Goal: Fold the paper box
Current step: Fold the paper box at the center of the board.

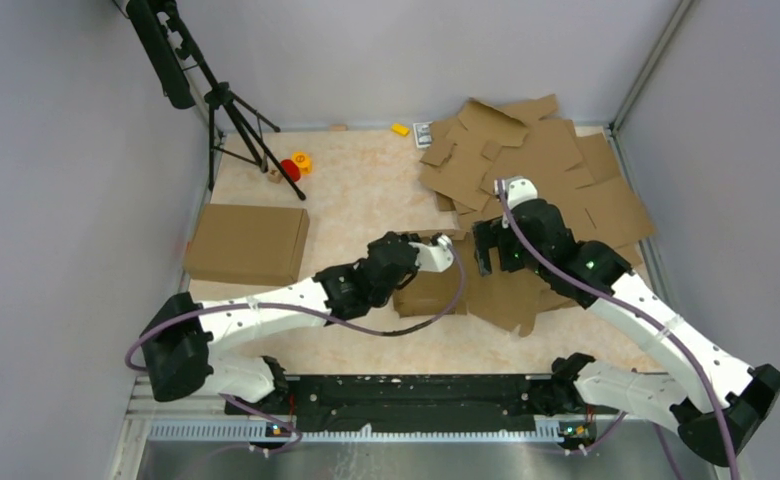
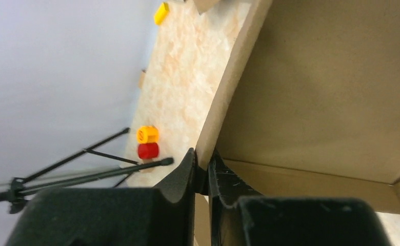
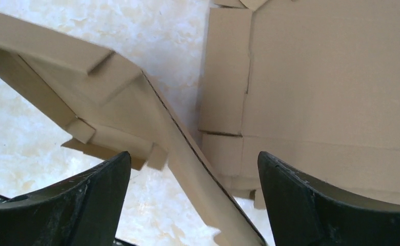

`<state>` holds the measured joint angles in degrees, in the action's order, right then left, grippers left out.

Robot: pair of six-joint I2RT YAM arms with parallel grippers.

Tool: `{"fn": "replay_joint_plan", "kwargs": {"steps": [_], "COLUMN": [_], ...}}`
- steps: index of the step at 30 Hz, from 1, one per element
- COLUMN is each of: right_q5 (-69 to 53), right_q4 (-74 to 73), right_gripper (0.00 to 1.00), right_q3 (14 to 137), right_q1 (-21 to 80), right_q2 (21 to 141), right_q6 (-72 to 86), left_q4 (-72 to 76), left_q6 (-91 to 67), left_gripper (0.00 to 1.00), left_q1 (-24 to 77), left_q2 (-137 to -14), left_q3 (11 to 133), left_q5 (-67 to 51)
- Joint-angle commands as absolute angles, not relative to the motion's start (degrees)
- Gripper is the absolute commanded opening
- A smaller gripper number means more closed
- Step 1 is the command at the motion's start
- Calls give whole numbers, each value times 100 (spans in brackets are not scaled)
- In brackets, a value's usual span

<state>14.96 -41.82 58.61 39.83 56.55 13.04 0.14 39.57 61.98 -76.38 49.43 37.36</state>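
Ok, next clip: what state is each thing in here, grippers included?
paper box: partly folded, top open.
left gripper: shut on the paper box's wall.
right gripper: open, holding nothing.
second box: fully folded, closed.
cardboard sheets: flat, unfolded, piled.

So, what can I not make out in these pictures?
- Top view: the left end effector and its arm cover part of the paper box, hiding its folds.
- Left wrist view: the box runs past the top and right edges.
- Right wrist view: the bottom edge cuts off the box inside the open right end effector.
- Top view: the printed card is too small to read.
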Motion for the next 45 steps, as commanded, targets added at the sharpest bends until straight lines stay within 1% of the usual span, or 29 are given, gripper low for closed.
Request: {"fn": "replay_joint_plan", "kwargs": {"steps": [1,3,6,10,14,18,21,25,28,30,34,36,42,45], "right_q5": [1916,2018,2139,2406,2480,2357,1984,1480,1405,1492,1958,1950,1521,1399], "right_q4": [-4544,-4761,-5056,-5295,-5287,-5171,-4897,-4222,-3612,-3249,-2680,-2292,-1368,-798], "right_gripper": [93,95,96,96,96,92,89,87,84,82,73,70,69,68], "right_q3": [6363,6481,6596,6494,6012,5401,4872,4273,4003,3882,3885,3876,4012,3870], "right_q1": [3936,3937,3937,3933,3942,3942,3938,3938,3938,3937,3905,3877,3876,3867], "right_q2": [5209,5094,5005,4868,4466,4066,4134,4537,4782,4924,5145,5255,5713,5730], "right_q6": [1828,2024,2383,2948,3775,4564,4969,5262,5333,5379,5367,5264,4275,3904], "left_q4": [-1532,-1811,-2066,-2204,-2473,-2976,-2886,-2360,-1899,-1738,-1321,-1078,-432,-197], "left_q6": [2730,2258,1566,967,65,-1108,-1483,-1865,-2062,-2115,-2116,-2118,-2056,-1995], "left_gripper": [10,10,11,11,9,0,0,0,0,0,0,0,0,0], "left_q1": [5711,5429,5016,4706,4431,4326,4319,4324,4333,4333,4342,4372,4420,4430], "left_q2": [-7685,-7739,-7821,-7950,-8236,-8782,-8870,-8529,-8067,-7769,-7201,-6925,-6262,-6031], "left_q3": [5700,5788,5868,5862,5925,6026,5777,5253,4795,4572,4122,3877,3217,2947], "left_q5": [3137,2871,2465,2096,1947,2053,1802,1697,1879,2053,2190,2248,2370,2356]}}
